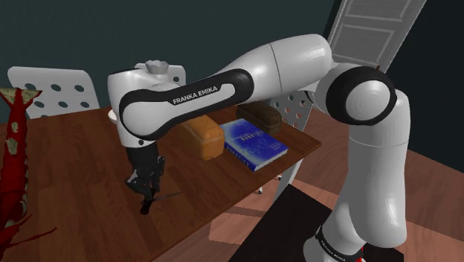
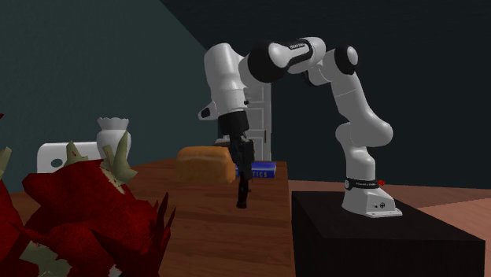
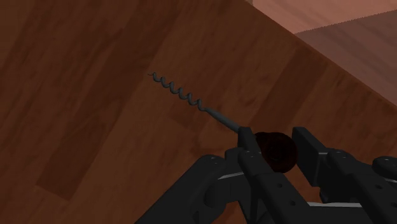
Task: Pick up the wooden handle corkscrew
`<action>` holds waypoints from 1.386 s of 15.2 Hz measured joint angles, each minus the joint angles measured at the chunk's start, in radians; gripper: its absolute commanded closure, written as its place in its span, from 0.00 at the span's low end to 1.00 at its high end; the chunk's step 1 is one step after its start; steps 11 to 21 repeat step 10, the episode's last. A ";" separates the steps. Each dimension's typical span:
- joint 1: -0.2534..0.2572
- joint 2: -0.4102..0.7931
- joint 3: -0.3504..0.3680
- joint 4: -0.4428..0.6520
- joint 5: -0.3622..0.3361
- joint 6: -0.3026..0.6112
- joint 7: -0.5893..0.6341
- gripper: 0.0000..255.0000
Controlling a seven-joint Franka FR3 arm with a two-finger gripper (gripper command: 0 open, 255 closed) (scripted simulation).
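Note:
The corkscrew (image 3: 213, 113) has a dark rounded handle (image 3: 275, 153) and a thin grey spiral worm that points away from the hand over the wooden table (image 3: 95, 127). My gripper (image 3: 278, 151) is shut on the handle, with one finger on each side of it. In the shoulder view the gripper (image 1: 149, 186) hangs near the table's front edge, with the corkscrew's worm pointing sideways to the right. The second exterior view shows the gripper (image 2: 241, 171) and the corkscrew (image 2: 242, 197) low over the table. Whether the tip touches the wood is unclear.
Behind the gripper lie a brown loaf (image 1: 202, 136), a blue book (image 1: 253, 143) and a darker loaf (image 1: 259, 115). White chairs (image 1: 56, 91) stand at the table's far side. A red spiky plant (image 1: 13, 171) fills the shoulder view's left. The table edge (image 1: 216, 216) is close.

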 measured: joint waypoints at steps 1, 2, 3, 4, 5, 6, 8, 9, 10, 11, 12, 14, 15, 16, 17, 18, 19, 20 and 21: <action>0.000 -0.003 0.001 0.009 0.001 -0.012 0.001 1.00; 0.000 -0.007 0.001 0.017 0.002 -0.023 0.001 1.00; -0.001 -0.011 0.001 0.025 0.003 -0.035 0.001 1.00; -0.001 -0.015 0.002 0.037 0.005 -0.051 0.002 1.00; -0.002 -0.020 0.003 0.042 0.006 -0.061 0.002 1.00; -0.001 -0.020 0.003 0.056 0.006 -0.075 0.004 1.00; -0.002 -0.028 0.004 0.070 0.008 -0.096 0.005 1.00; -0.003 -0.032 0.005 0.078 0.009 -0.108 0.004 1.00; -0.003 -0.033 0.005 0.085 0.010 -0.117 0.006 1.00; -0.003 -0.033 0.005 0.085 0.010 -0.117 0.006 1.00; -0.003 -0.033 0.005 0.085 0.010 -0.117 0.006 1.00; -0.003 -0.033 0.005 0.085 0.010 -0.117 0.006 1.00; -0.003 -0.033 0.005 0.085 0.010 -0.117 0.006 1.00; -0.003 -0.033 0.005 0.085 0.010 -0.117 0.006 1.00; -0.003 -0.033 0.005 0.085 0.010 -0.117 0.006 1.00; -0.003 -0.033 0.005 0.085 0.010 -0.117 0.006 1.00; -0.003 -0.033 0.005 0.085 0.010 -0.117 0.006 1.00; -0.003 -0.033 0.005 0.085 0.010 -0.117 0.006 1.00; -0.003 -0.033 0.005 0.085 0.010 -0.117 0.006 1.00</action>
